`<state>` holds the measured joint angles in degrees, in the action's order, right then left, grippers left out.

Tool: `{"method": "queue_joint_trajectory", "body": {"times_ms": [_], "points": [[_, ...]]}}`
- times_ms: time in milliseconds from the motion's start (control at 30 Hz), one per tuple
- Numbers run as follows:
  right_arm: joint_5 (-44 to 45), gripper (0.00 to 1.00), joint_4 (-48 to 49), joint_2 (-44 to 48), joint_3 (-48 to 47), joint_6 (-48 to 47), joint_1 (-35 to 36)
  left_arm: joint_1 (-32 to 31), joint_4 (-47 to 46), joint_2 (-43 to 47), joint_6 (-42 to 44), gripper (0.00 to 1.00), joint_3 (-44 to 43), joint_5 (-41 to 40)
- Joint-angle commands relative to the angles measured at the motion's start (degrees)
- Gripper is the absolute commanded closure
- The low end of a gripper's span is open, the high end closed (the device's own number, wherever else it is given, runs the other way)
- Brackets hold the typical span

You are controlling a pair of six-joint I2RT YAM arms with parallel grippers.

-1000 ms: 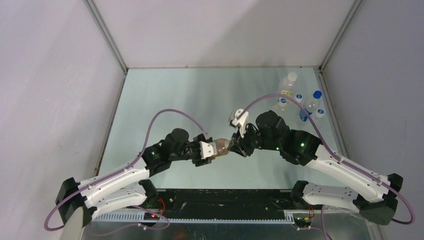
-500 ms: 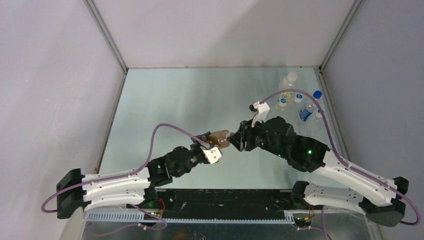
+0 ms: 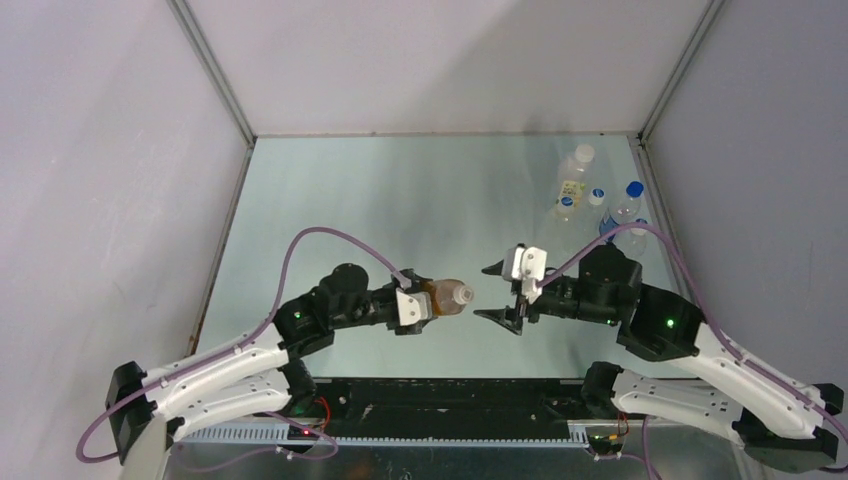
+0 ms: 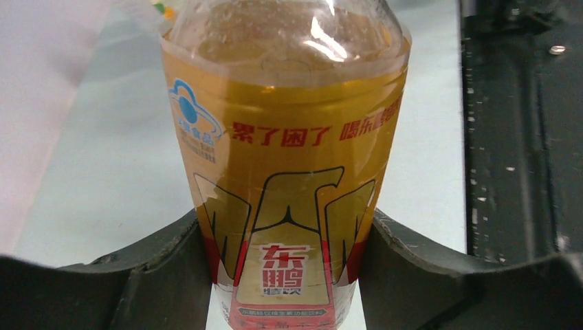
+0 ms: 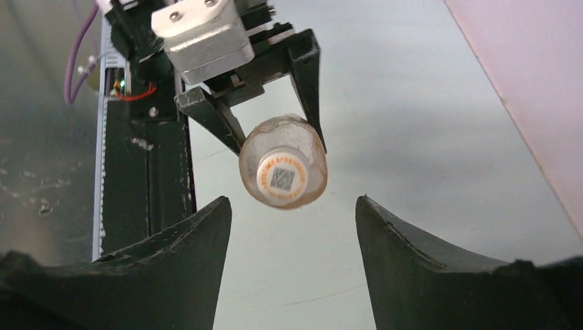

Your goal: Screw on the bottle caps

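Right gripper [image 3: 482, 292] backed off amber bottle [image 3: 445, 296], barcoded cap [image 5: 282, 177] in wrist view

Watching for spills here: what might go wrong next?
The left tool holds the amber bottle sideways above the table; if its cap is not fully tight, liquid may leak. The grip sits low on the label, and the right tool is open and apart, so a slip would probably go uncaught.

One amber bottle [image 3: 447, 296], two end effectors [image 3: 424, 301] [image 3: 487, 292], about four clear bottles [image 3: 576, 170].
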<state>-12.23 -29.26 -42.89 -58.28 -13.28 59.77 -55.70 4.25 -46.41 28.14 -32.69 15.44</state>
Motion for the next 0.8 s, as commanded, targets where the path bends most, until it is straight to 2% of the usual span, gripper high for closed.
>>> {"method": "queue_joint_trajectory", "body": {"times_ms": [0,167,233,300,367,433,500,533,600,633,667,700,733,767], "points": [[-8.2,0.34,-1.3,-3.1,-2.0,-9.9,-0.1,0.4,4.2,-1.5,1.2,0.95,-3.8,9.8],[-9.6,0.4,-2.2,-5.7,-3.4,-11.4,-0.1,0.4,6.1,-2.9,1.8,0.95,-5.5,12.1],[-9.9,0.47,-2.0,-6.1,-3.5,-11.3,-0.1,0.4,6.5,-3.2,2.0,0.95,-5.9,12.4],[-10.6,0.56,-2.1,-6.5,-3.5,-10.9,-0.1,0.4,6.7,-3.3,2.1,0.95,-6.1,12.7],[-11.2,0.76,-2.2,-6.9,-3.5,-9.8,-0.2,0.4,6.6,-3.3,2.1,0.95,-6.2,12.7],[-11.0,0.91,-2.2,-7.4,-3.5,-8.2,-0.1,0.4,6.2,-3.4,1.9,0.95,-6.2,12.6],[-10.2,1.0,-1.5,-7.8,-3.5,-3.8,-0.1,0.3,4.6,-3.6,1.4,0.95,-5.9,10.6],[-8.8,1.0,-0.4,-8.1,-3.4,-2.0,-0.1,0.1,3.9,-3.6,1.3,0.96,-5.7,9.5],[-3.5,1.0,1.7,-9.1,-3.4,6.7,-0.1,-1.3,0.6,-3.3,1.0,0.96,-4.7,3.3],[-0.7,1.0,2.4,-9.5,-3.4,15.8,-0.1,-2.7,-2.4,-3.0,1.1,0.96,-3.4,-2.6],[7.4,1.0,2.6,-10.2,-3.4,21.6,-0.2,-3.7,-4.8,-2.9,1.0,0.96,-1.8,-5.6],[12.1,1.0,2.1,-10.5,-3.4,32.2,-0.2,-5.6,-9.2,-2.9,1.0,0.95,-1.1,-12.0],[19.0,1.0,0.9,-11.1,-3.4,37.2,-0.2,-6.7,-11.1,-3.0,1.2,0.95,0.1,-15.6],[24.1,1.0,0.2,-11.3,-3.5,46.1,0.0,-9.2,-15.6,-3.2,1.2,0.95,0.7,-23.2]]}}
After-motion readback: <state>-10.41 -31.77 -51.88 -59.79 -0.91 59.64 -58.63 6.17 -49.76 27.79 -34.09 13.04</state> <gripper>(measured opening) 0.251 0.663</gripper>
